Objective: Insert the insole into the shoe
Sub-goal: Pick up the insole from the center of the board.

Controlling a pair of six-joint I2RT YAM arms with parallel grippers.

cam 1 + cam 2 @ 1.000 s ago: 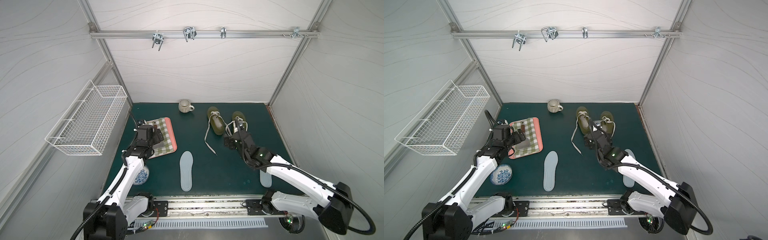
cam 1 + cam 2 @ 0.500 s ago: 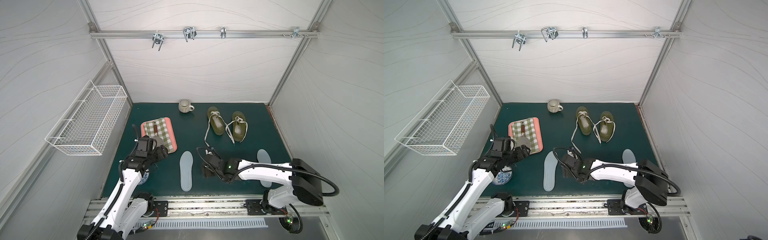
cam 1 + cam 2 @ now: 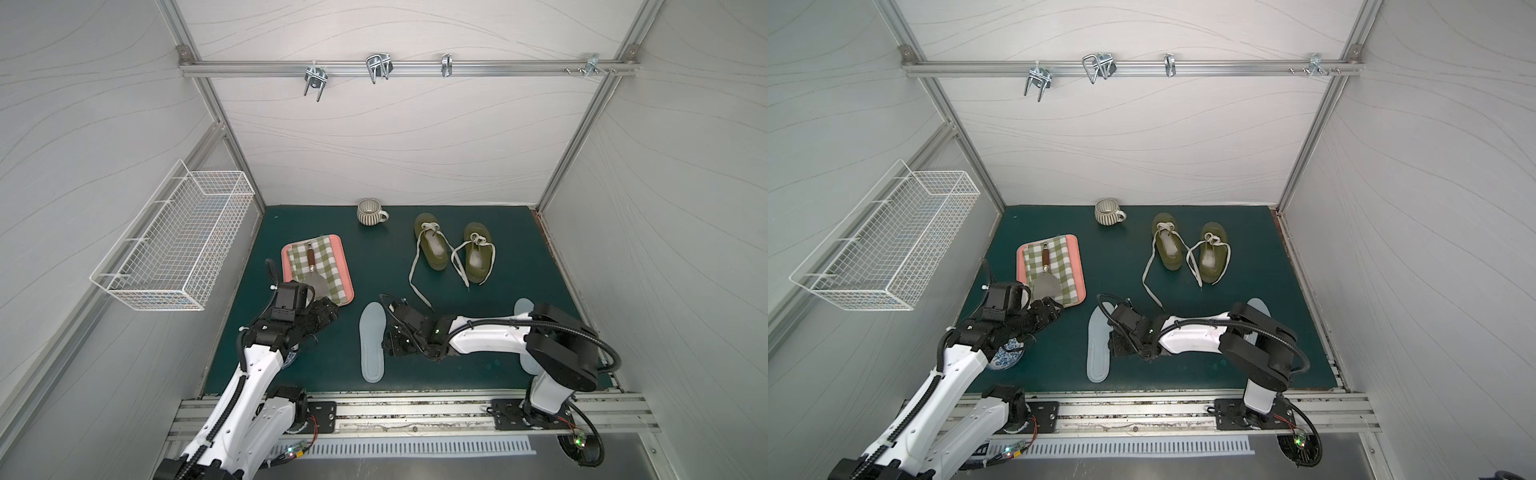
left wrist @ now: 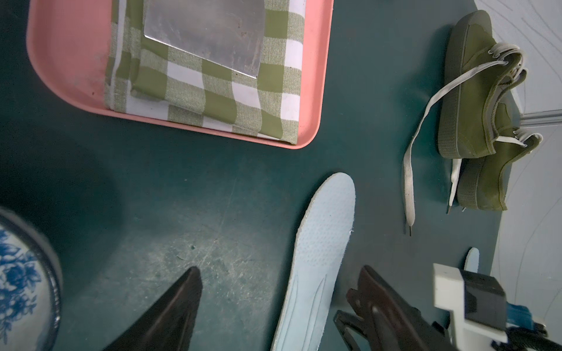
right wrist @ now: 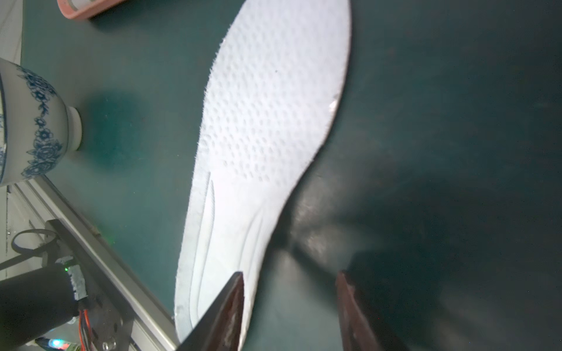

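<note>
The right tool [image 5: 290, 279], apart astride the insole [image 5: 267, 121] edge (left tool [image 4: 279, 270] apart too, empty), should press flush onto the desk [image 5: 425, 121] before pinching.

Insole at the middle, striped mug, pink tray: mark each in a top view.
middle insole [image 3: 370, 345], in a top view, its middle.
striped mug [image 3: 367, 216], in a top view, its side wall.
pink tray [image 3: 343, 266], in a top view, its bare rim.

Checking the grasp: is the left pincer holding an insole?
No: the left pincer stands open, while the middle insole lies flat on the mat.
</note>
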